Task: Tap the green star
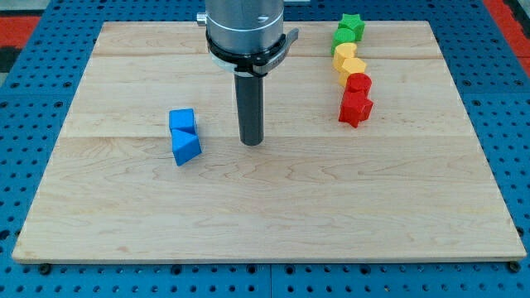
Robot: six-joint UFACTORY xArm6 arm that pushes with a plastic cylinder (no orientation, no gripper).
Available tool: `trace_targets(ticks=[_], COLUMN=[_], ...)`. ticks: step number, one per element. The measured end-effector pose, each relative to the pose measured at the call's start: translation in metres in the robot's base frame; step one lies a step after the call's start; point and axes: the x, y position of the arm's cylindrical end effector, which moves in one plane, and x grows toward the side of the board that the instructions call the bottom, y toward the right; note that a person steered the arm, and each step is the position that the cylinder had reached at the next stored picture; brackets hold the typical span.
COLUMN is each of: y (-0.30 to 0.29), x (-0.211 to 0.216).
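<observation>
My tip point(252, 141) rests on the wooden board point(273, 215) and holds nothing, just to the right of the two blue blocks point(184, 136). The green star point(352, 25) sits at the view's top right. It heads a touching column of a second green block point(344, 36), two yellow blocks point(349, 60) and two red blocks point(356, 99).

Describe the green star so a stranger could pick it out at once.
Look at the wooden board and find the column of blocks near the view's top right. The green star tops that column, nearest the board's far edge. Unlike the second green block touching it below, it has star points.
</observation>
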Motion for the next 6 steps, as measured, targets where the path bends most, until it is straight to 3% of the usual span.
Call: trace_targets(ticks=[1, 3, 4, 6], y=[0.016, 0.168, 0.236, 0.27], x=[0.038, 0.033, -0.017, -0.151])
